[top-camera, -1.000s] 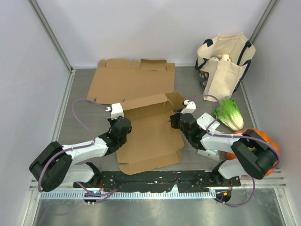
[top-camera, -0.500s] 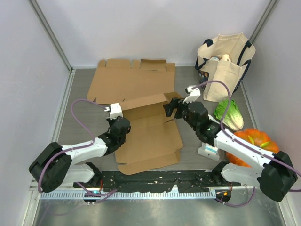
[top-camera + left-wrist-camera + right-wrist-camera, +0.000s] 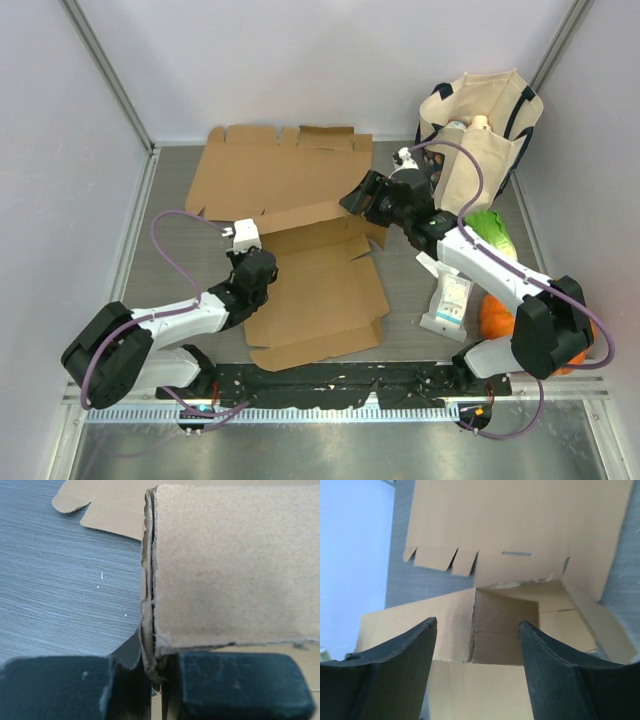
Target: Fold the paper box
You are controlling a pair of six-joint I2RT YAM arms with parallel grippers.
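Observation:
A brown paper box (image 3: 318,275) lies half-folded on the table's middle, its back wall raised. My left gripper (image 3: 260,272) is shut on the box's left edge; in the left wrist view the doubled cardboard edge (image 3: 150,630) runs down between its black fingers (image 3: 240,685). My right gripper (image 3: 365,198) hovers open above the box's back right corner. In the right wrist view the raised corner of the box (image 3: 505,615) shows between the spread fingers (image 3: 555,665), which hold nothing and touch no cardboard.
A second flat cardboard sheet (image 3: 280,170) lies at the back. At the right stand a cream tote bag (image 3: 480,140), a green leafy vegetable (image 3: 490,230), a white carton (image 3: 447,300) and an orange pumpkin (image 3: 497,315). Walls close in the left, back and right.
My right gripper opened, let go of the box's right side, and rose back toward the far right corner. The left gripper and its grip stayed put.

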